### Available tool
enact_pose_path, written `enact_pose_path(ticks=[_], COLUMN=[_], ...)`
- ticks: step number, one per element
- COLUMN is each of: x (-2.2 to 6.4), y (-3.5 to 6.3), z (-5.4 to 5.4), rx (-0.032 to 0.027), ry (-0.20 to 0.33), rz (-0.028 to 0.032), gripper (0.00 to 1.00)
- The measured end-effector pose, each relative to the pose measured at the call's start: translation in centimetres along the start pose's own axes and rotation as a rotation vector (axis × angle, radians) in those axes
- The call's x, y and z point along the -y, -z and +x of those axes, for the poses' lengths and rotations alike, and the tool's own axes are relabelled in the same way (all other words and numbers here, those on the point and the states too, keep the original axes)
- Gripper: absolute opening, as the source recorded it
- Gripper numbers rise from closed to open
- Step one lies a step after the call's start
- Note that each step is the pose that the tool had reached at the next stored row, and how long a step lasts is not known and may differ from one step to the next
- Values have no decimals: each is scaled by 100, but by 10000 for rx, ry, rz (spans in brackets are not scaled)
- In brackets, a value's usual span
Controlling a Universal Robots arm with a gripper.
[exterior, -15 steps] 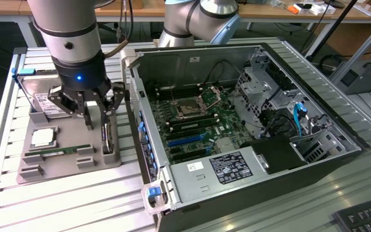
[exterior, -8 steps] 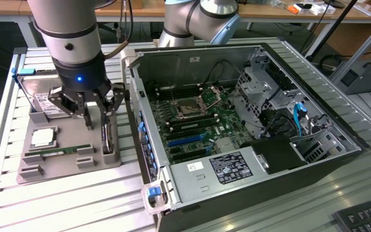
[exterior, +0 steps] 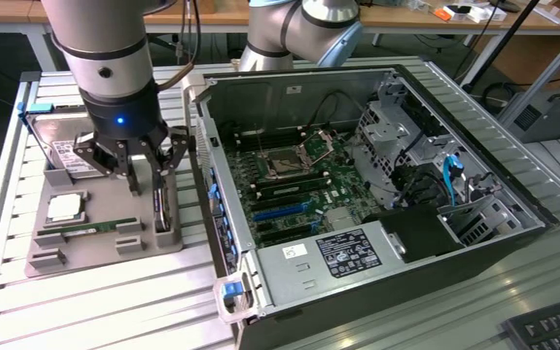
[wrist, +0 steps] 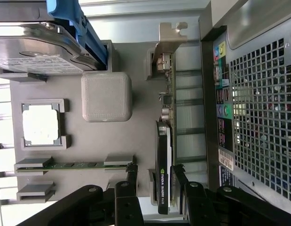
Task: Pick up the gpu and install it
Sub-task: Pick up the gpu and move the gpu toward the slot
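The gpu (wrist: 164, 155) stands on its long edge in a slot of the grey holder tray (wrist: 136, 132). It is a thin card with a silver bracket at one end and a black shroud with a green logo. In the exterior view the gpu (exterior: 163, 213) shows as a thin dark card just under the arm's tool. My gripper (wrist: 154, 167) is open, with one black finger on each side of the card's shroud end and a gap left between them. In the exterior view my gripper (exterior: 152, 179) hangs straight down over the tray, beside the open computer case (exterior: 378, 95).
The tray also holds a hard drive (exterior: 66, 154) with a blue bracket, a processor chip (exterior: 66, 208) and a green memory stick (exterior: 90, 228). Inside the case lie the motherboard (exterior: 294, 193) with blue card slots (exterior: 275, 212) and a power supply (exterior: 334, 257). A keyboard (exterior: 553, 328) sits at the exterior view's lower right.
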State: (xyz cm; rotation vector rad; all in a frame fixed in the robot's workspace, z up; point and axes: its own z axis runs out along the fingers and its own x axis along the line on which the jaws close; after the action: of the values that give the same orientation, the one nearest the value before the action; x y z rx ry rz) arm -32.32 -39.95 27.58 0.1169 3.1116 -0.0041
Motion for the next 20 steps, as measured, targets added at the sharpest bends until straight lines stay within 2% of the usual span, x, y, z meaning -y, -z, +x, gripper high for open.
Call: enact_pose_path(ticks=[20], x=[0], y=[-51], z=[1], rx=[6], ry=[2], rz=[76], gripper=[42])
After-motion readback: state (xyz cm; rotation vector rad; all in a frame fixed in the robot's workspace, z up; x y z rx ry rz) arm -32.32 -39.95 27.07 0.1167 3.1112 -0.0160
